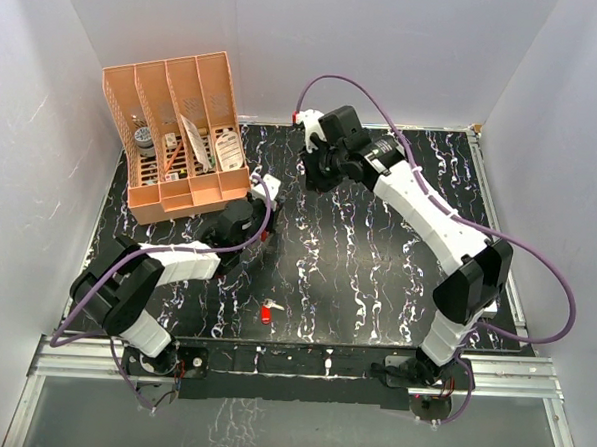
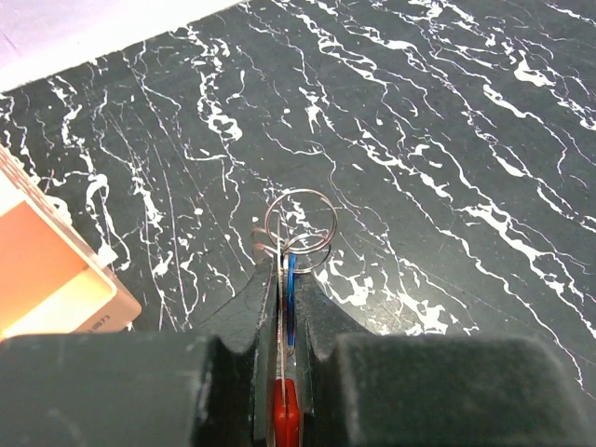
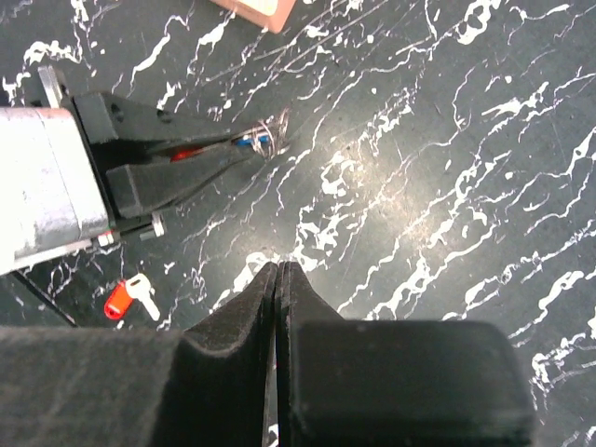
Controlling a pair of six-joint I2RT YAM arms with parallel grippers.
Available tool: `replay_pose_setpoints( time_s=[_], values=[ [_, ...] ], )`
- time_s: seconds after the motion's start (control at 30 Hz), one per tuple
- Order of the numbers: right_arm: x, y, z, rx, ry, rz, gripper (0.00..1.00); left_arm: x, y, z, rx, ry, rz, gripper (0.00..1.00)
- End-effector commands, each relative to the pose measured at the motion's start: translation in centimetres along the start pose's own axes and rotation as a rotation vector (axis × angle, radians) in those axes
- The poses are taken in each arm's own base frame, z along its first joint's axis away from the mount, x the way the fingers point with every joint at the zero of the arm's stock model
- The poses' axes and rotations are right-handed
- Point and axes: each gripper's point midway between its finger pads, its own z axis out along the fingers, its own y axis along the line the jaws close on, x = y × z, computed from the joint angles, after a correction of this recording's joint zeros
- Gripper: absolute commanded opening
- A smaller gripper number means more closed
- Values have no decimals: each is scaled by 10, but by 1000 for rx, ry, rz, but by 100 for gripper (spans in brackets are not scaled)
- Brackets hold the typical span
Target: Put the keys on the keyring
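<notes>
Wire keyring (image 2: pixel 300 192) and blue key (image 2: pixel 291 289) sit pinched in my left claw (image 2: pixel 284 279); my right claw (image 3: pixel 279 270) is closed, empty. Next step: open it to grip the keyring held in my left claw.

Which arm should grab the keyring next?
Probably right: the right pincer is shut and empty, while the left pincer is clamping the keyring. The red key lies loose.
</notes>
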Motion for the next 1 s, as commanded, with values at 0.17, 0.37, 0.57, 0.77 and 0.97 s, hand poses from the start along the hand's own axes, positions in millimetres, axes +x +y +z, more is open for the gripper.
replay_pose_setpoints(
  time_s=[0.17,0.37,0.57,0.77,0.97],
  values=[
    [-40,0,-11,13,-339,122,19,-43,-6,-10,26,-105,-77,0],
    [-43,5,-18,-29,-529,223,37,-62,-11,-18,52,-135,-131,0],
    [-38,12,-22,-92,-676,313,39,-79,-17,-20,88,-168,-181,0],
    [-37,14,-22,-132,-762,342,38,-91,-28,-21,145,-192,-225,0],
    [-37,14,-19,-142,-791,345,35,-105,-33,-26,176,-224,-254,0]
  ],
)
